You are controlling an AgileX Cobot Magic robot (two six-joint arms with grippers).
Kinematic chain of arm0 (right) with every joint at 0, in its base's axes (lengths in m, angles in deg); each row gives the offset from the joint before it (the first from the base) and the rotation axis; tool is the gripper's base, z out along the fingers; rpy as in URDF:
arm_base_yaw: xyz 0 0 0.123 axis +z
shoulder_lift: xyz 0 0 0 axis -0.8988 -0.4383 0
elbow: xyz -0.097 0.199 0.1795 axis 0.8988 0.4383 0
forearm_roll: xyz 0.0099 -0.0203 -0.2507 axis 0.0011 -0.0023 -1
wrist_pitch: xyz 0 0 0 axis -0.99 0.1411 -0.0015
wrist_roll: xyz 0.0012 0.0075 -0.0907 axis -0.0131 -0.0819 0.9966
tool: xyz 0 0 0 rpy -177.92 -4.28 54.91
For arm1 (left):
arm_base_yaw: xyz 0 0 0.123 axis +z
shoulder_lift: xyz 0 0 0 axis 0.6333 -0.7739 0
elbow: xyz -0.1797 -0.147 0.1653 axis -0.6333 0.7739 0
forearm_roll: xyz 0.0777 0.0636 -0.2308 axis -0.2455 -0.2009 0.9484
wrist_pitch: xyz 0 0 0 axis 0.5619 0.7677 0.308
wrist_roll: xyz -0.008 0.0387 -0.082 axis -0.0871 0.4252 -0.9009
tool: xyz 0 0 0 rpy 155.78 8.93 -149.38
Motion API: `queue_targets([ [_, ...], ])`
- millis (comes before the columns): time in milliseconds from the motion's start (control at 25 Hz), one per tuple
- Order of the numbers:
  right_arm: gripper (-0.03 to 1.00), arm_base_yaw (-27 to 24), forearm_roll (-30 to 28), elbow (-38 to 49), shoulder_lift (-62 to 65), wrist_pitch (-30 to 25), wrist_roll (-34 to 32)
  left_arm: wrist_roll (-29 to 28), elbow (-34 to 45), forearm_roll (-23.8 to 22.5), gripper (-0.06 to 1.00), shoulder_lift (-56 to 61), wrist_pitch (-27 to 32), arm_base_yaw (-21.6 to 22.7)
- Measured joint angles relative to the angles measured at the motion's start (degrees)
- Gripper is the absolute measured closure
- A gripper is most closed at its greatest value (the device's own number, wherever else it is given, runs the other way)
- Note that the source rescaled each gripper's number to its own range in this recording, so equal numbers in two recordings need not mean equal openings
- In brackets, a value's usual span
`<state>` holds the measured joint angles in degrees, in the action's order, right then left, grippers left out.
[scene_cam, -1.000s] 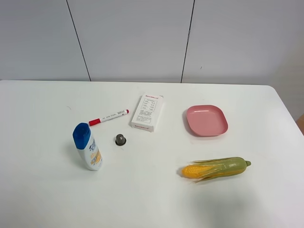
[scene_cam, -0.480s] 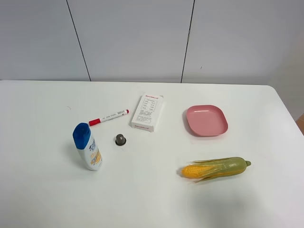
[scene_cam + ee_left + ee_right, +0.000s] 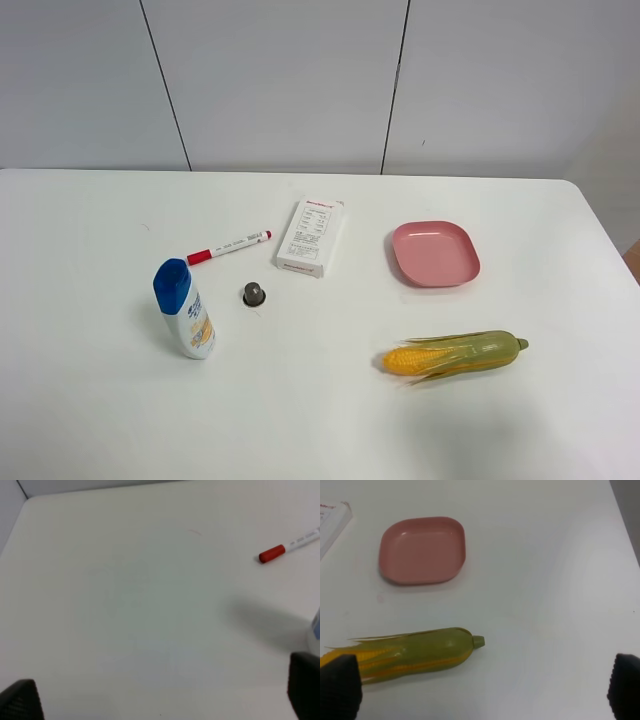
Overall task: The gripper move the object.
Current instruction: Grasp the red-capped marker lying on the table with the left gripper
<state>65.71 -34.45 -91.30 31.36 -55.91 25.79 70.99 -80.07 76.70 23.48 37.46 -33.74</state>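
Note:
The white marker pen (image 3: 228, 247) with a red cap lies flat on the white table (image 3: 320, 420), left of the white box. In the left wrist view its red cap end shows (image 3: 272, 554), far from my left gripper (image 3: 160, 697). That gripper's two black fingertips (image 3: 17, 702) stand wide apart, open and empty over bare table. My right gripper (image 3: 482, 690) is also open and empty, its fingertips (image 3: 340, 685) spread wide beside the corn. Neither arm shows in the exterior high view.
A white printed box (image 3: 311, 236), a pink plate (image 3: 434, 253), a corn cob (image 3: 455, 354), a blue-capped white bottle (image 3: 185, 309) and a small dark round cap (image 3: 254, 294) lie on the table. The table's right edge (image 3: 620, 510) shows in the right wrist view.

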Motion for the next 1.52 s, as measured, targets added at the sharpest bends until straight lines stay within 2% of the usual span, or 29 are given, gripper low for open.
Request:
queue_targets([
  [160, -0.03, 0.00, 0.34, 0.00, 0.00, 0.00, 0.00, 0.50, -5.93, -0.48, -0.05, -10.46, 0.18, 0.00],
  [320, -0.03, 0.00, 0.34, 0.00, 0.00, 0.00, 0.00, 3.46, -15.07, -1.29, -0.05, -22.73, 0.18, 0.00],
  [440, -0.03, 0.00, 0.34, 0.00, 0.00, 0.00, 0.00, 8.06, -23.56, -1.43, -0.05, -31.89, 0.18, 0.00],
  [600, -0.03, 0.00, 0.34, 0.00, 0.00, 0.00, 0.00, 17.83, -32.69, -1.15, -0.05, -44.63, -0.21, 0.00],
  [760, -0.03, 0.00, 0.00, 0.00, 0.00, 0.00, 0.00, 28.70, -38.24, 3.68, -0.05, -56.74, -0.25, -0.24],
  [920, -0.03, 0.00, 0.34, 0.00, 0.00, 0.00, 0.00, 34.69, -41.06, 7.10, -0.05, -67.32, -0.31, -3.77],
  [1200, -0.03, 0.00, 0.34, 0.00, 0.00, 0.00, 0.00, 40.72, -47.10, 8.46, -0.05, -80.89, -0.56, -10.47],
  [1400, -0.03, 0.00, 0.34, 0.00, 0.00, 0.00, 0.00, 46.61, -49.62, 15.09, -0.05, -87.35, -3.68, -13.89],
  [1520, -0.03, 0.00, 0.34, 0.00, 0.00, 0.00, 0.00, 48.21, -50.26, 19.38, -0.05, -90.84, -4.44, -14.53],
])
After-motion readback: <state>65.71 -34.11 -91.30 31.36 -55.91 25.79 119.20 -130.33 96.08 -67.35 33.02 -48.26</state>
